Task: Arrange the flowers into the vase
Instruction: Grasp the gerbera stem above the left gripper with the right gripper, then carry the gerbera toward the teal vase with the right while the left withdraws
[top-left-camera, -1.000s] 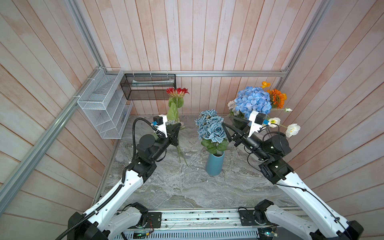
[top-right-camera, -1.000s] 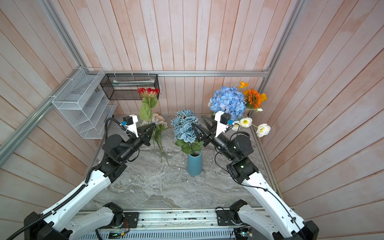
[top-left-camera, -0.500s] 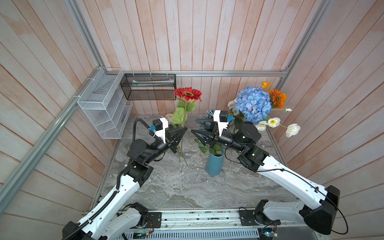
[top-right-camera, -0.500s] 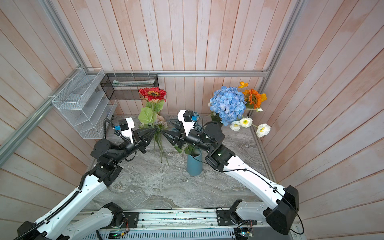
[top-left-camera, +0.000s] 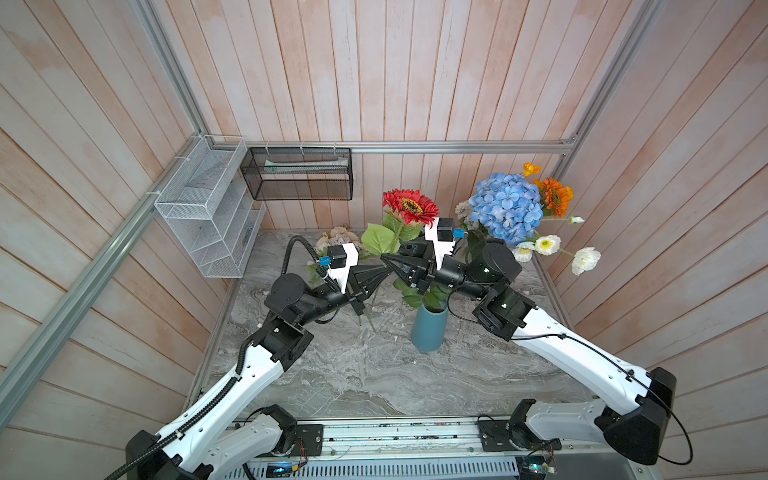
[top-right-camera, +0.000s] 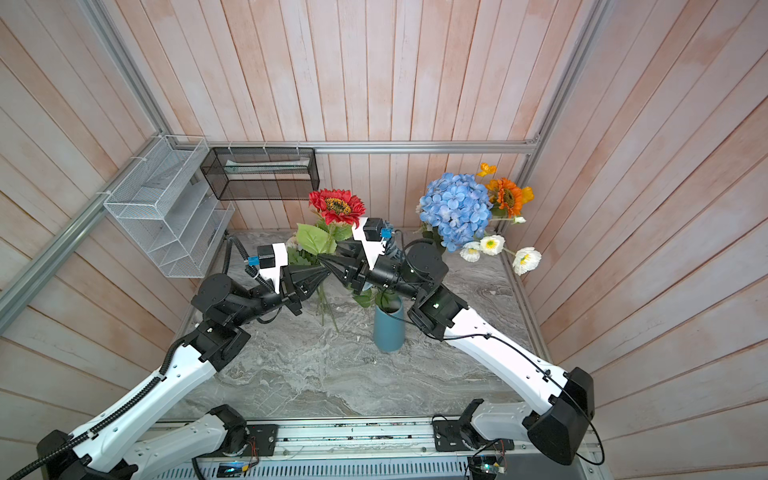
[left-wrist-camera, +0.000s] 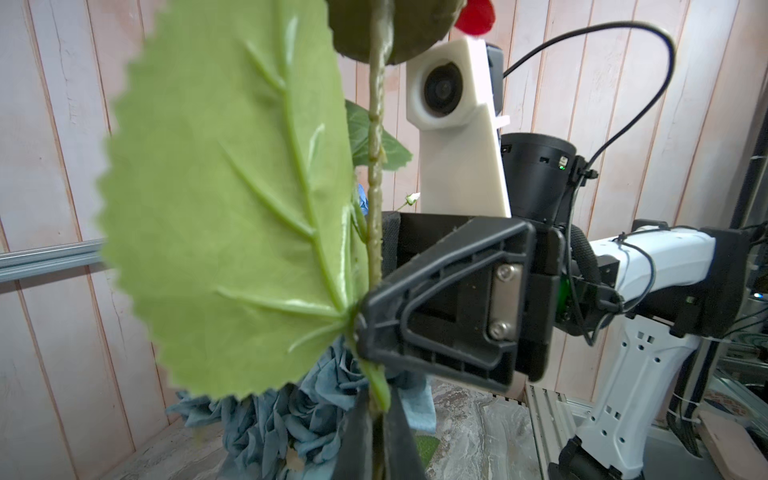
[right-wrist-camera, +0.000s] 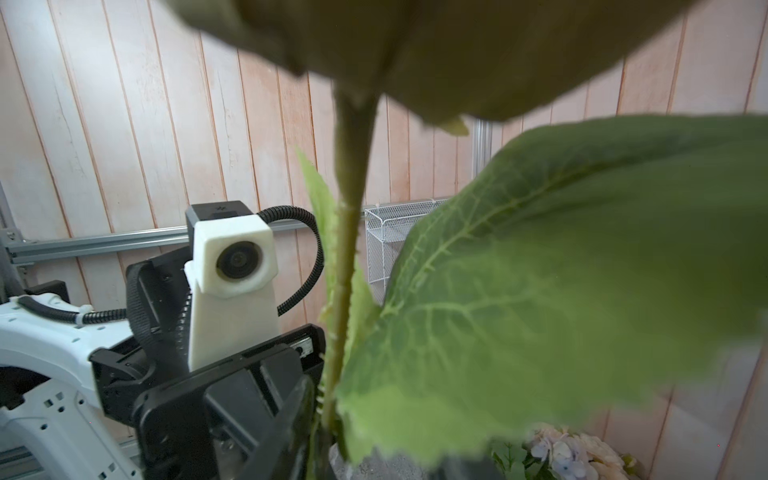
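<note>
Nearest, a teal-blue ceramic vase (top-left-camera: 430, 328) stands on the grey marbled counter (top-left-camera: 353, 374). Dusty blue fabric roses (left-wrist-camera: 286, 415) appear to sit in it, mostly hidden under the right arm in both top views. Just beside it, the left gripper (left-wrist-camera: 377, 415) is clamped on the green stem (left-wrist-camera: 376, 166) of an upright red sunflower-like bloom (top-left-camera: 409, 203). The right gripper (top-left-camera: 388, 262) meets that stem from the opposite side; whether it pinches I cannot tell. Farther back, peach and lilac blooms (top-left-camera: 338, 239) lie on the counter. A bright blue hydrangea (top-left-camera: 507, 208), orange flowers (top-left-camera: 552, 197) and white flowers (top-left-camera: 548, 244) wait in the far right corner. By my judgement one bunch is in and most remain.
</note>
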